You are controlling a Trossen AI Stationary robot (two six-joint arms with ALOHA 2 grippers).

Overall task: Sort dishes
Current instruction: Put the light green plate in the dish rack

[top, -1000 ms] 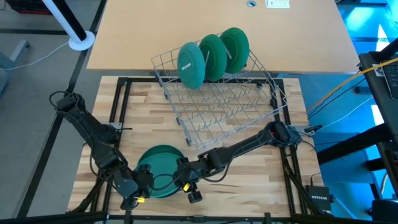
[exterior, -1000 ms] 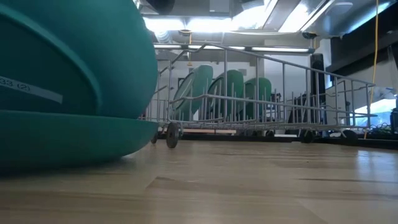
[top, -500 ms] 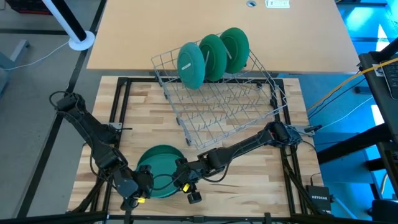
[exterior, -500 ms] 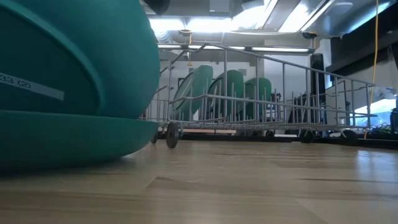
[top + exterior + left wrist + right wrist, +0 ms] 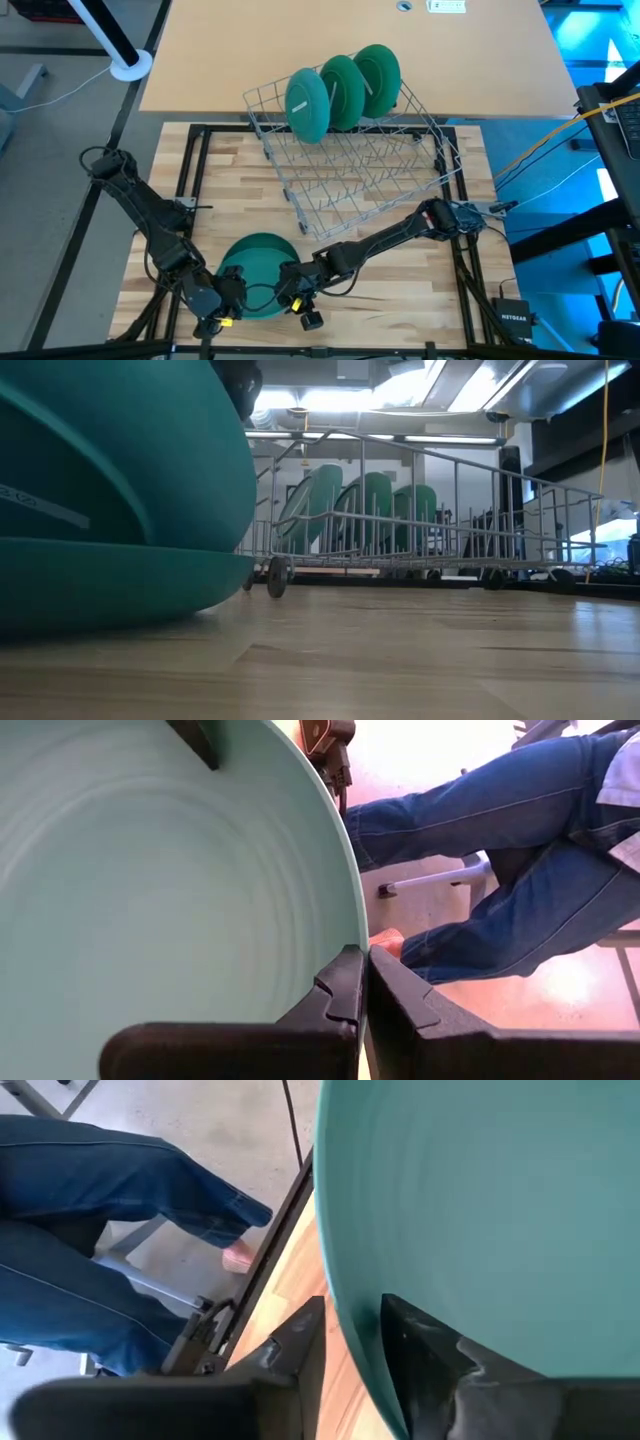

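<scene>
Teal plastic: a tilted plate (image 5: pixel 262 262) is held up at the near edge of the table, over a flat plate (image 5: pixel 110 585) lying on the wood; both are smooth and round, with faint concentric rings seen in the wrist views.
Butcher-block table (image 5: pixel 400 290): pale wooden strips, matte, bordered by a black frame.
Wire rack (image 5: pixel 360 165): grey metal grid on small wheels, set at the far side of the table, well apart from the held plate.
Racked plates (image 5: pixel 340 90): three green discs are stood upright on edge in a row at the rack's far end; a small white mark is seen on at least one.
Left gripper (image 5: pixel 228 298): dark fingers are pressed together on the rim of the tilted plate, as shown in the left wrist view (image 5: pixel 362 982).
Right gripper (image 5: pixel 290 295): fingers are set apart astride the opposite rim of the same plate (image 5: pixel 350 1330), one on each face; whether they are pressing it cannot be told.
Person: blue-jeaned legs (image 5: pixel 520 870) are seen beyond the table edge.
</scene>
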